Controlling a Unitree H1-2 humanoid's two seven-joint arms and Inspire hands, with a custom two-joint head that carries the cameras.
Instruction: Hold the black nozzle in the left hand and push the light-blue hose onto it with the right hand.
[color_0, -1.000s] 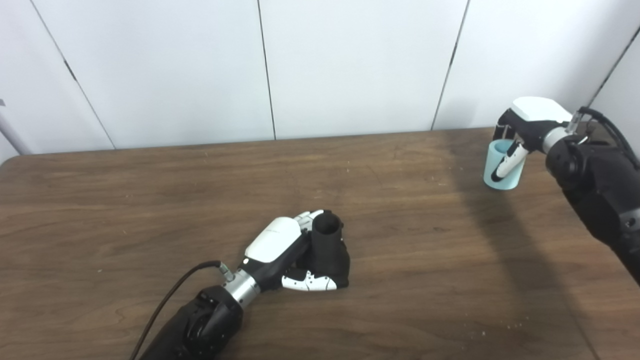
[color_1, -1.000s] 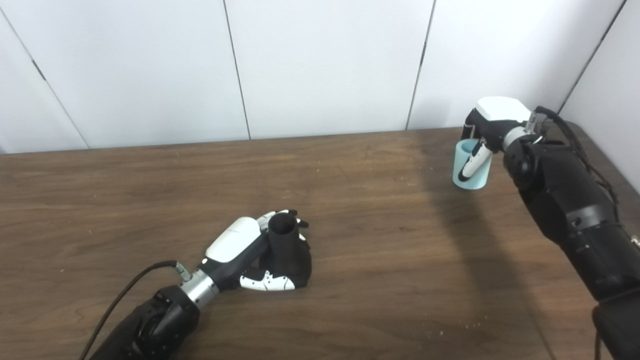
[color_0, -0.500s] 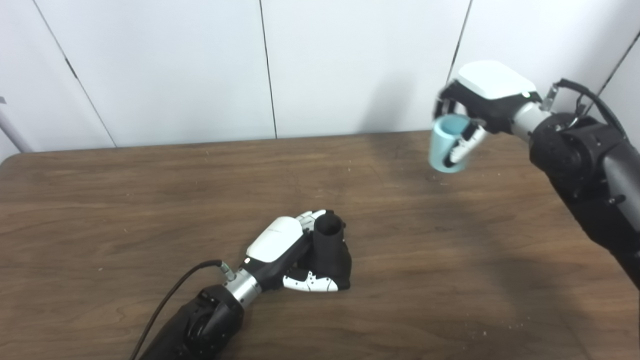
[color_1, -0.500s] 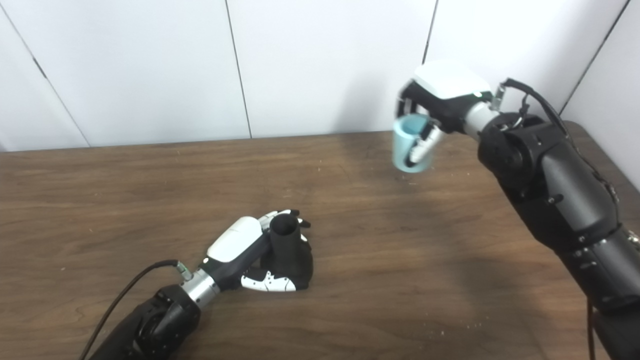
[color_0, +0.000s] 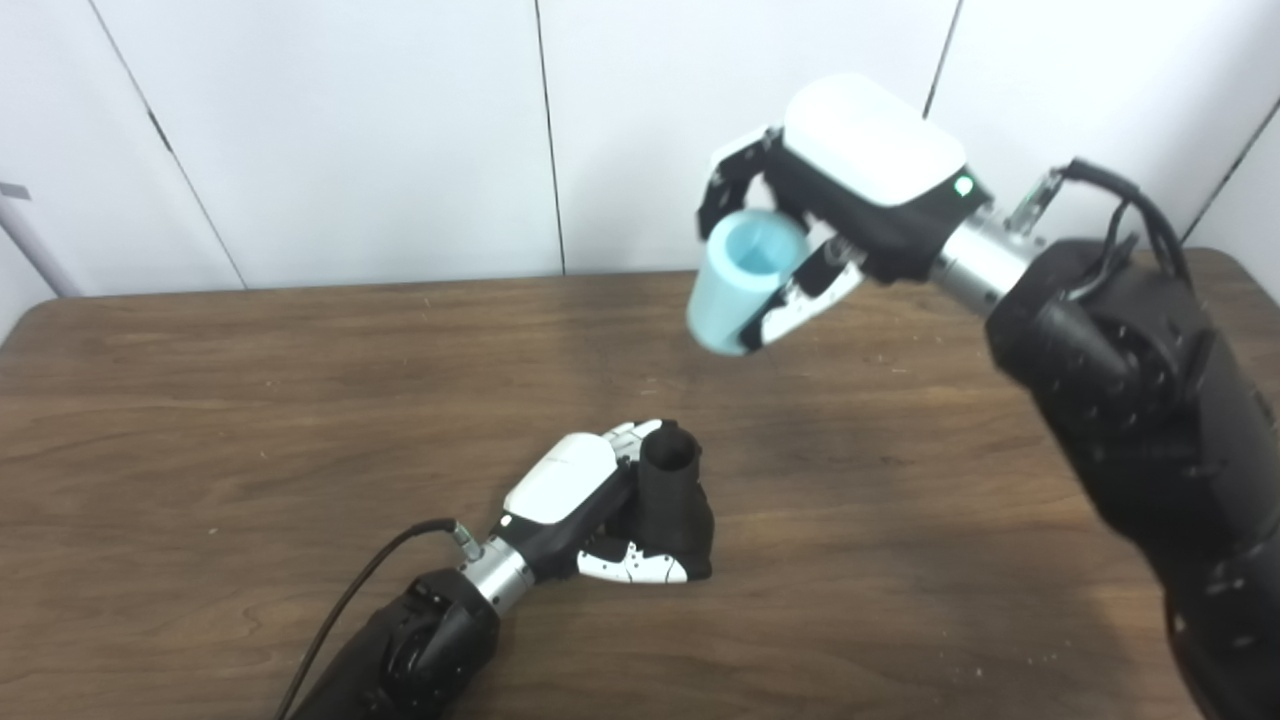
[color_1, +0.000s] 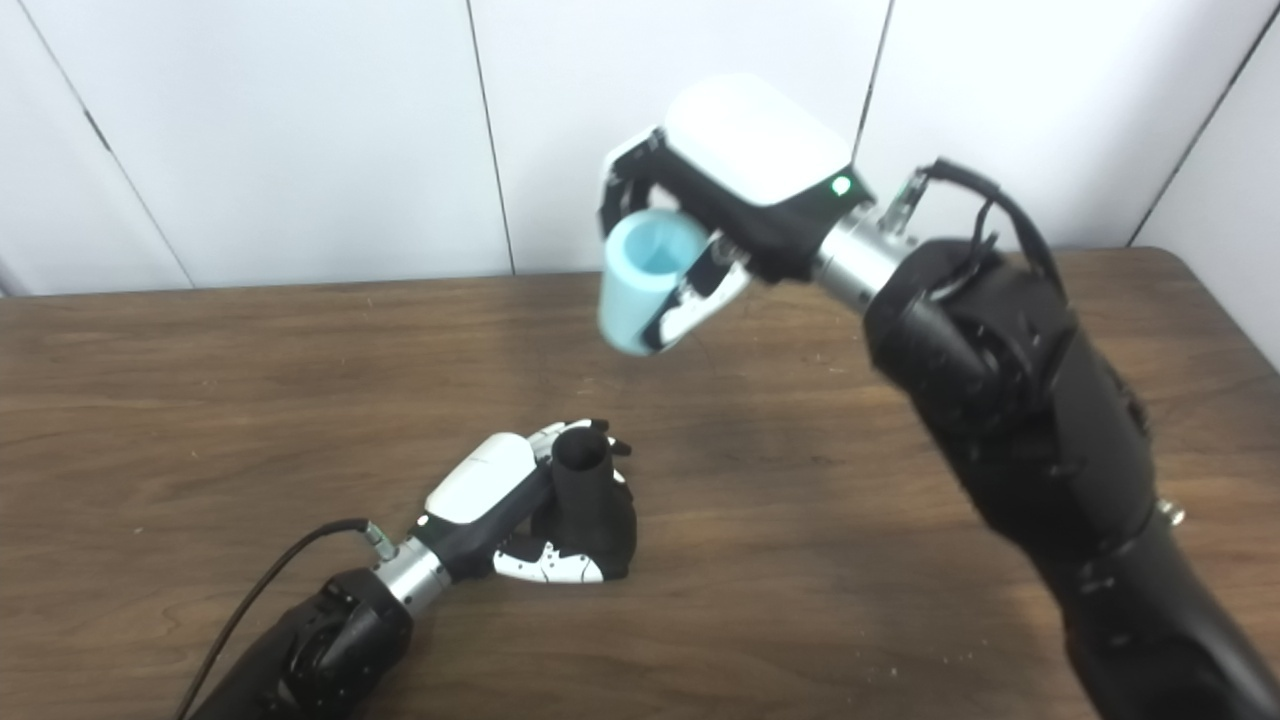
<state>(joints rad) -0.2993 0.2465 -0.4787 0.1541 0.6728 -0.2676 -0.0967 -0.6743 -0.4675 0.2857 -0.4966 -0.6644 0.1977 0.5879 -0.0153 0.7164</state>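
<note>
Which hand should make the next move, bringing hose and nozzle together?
Right. The right hand holds the light-blue hose in the air, while the left hand steadies the black nozzle on the table.

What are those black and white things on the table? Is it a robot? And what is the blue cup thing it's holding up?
Yes, it is a robot. Both pictures come from two cameras in its head, side by side, so they show the same scene looking down at its own arms and a brown wooden table.

The left hand rests low on the table and is wrapped around a black nozzle, a stubby tube standing with its open end up.

The right hand is raised in the air above the table. It grips a light-blue hose, a short piece that looks like a cup, tilted a little. The hose is apart from the nozzle, not yet pushed on.
</note>
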